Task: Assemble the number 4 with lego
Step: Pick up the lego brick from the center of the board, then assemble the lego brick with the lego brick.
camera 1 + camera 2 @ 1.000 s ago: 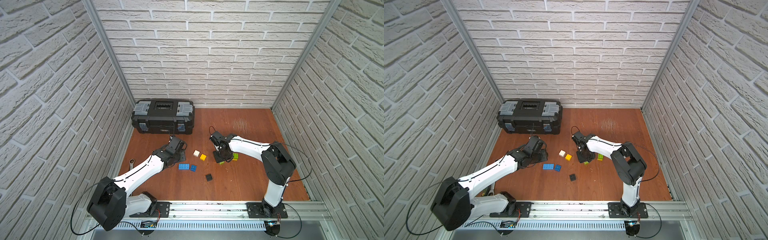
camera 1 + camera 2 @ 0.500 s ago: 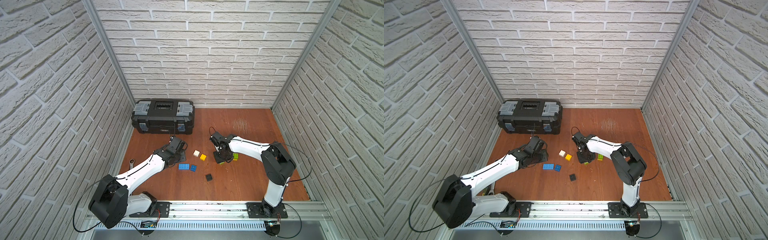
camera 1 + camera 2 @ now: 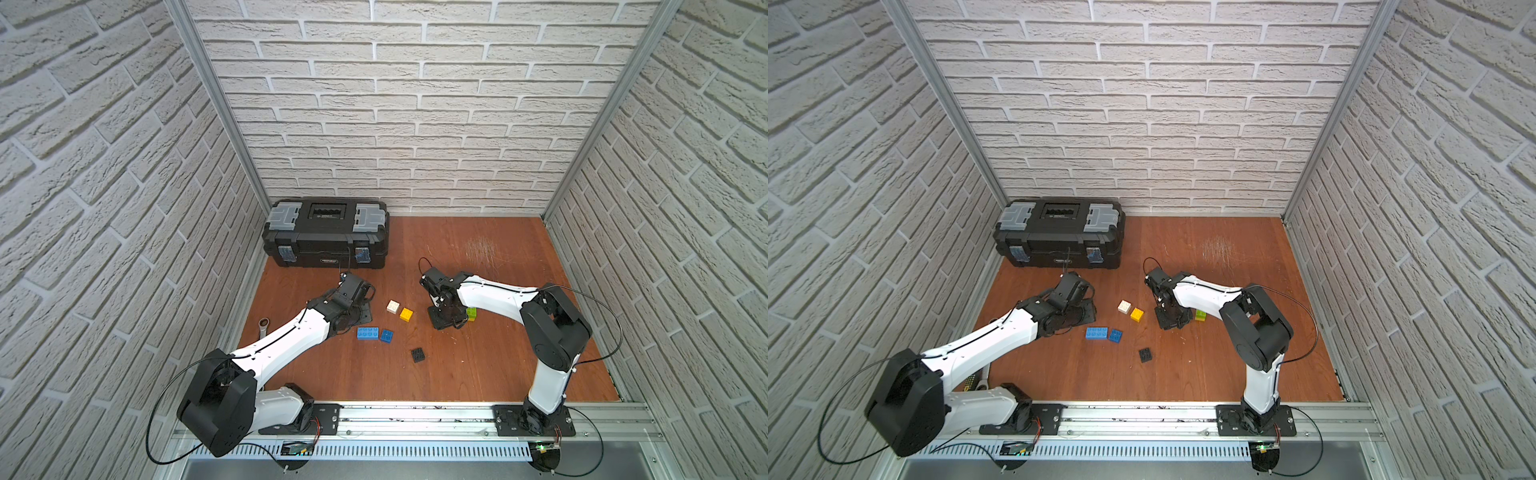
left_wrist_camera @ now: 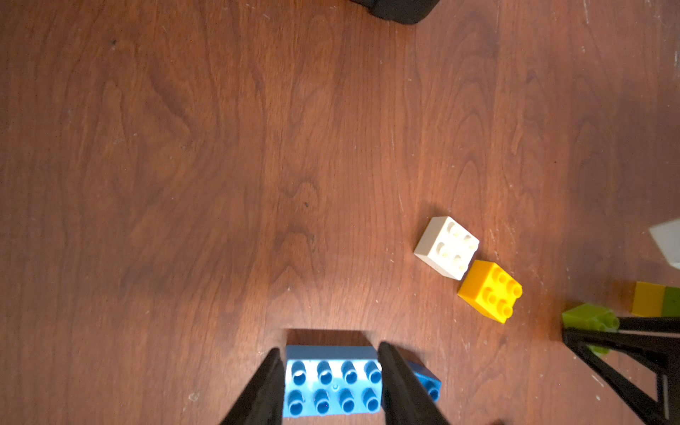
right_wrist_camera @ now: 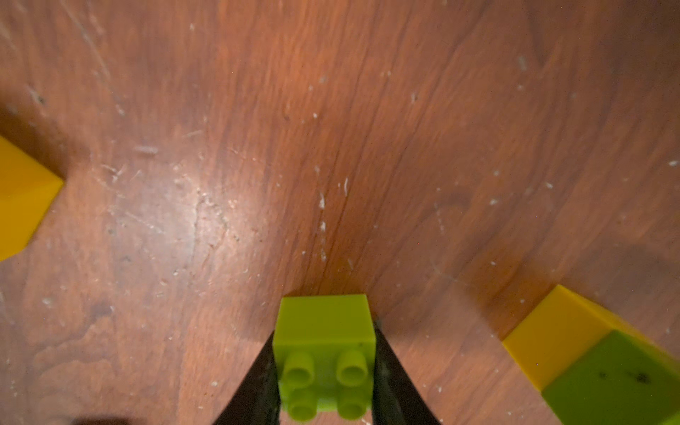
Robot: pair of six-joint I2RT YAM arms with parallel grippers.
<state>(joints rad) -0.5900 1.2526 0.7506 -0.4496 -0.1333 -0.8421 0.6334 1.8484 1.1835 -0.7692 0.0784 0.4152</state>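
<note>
while our right end effector pinches the lime brick, left end effector hovers over the long blue brick: pickup, we judge; next, lift, align studs.

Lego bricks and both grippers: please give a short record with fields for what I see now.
left gripper: part open above the long light-blue brick, resting on the table
right gripper: shut on the lime green brick
loose on table: white brick, yellow brick, dark blue brick, black brick
near right gripper: yellow-green pair
number 4: not yet formed
back corner: toolbox
</note>
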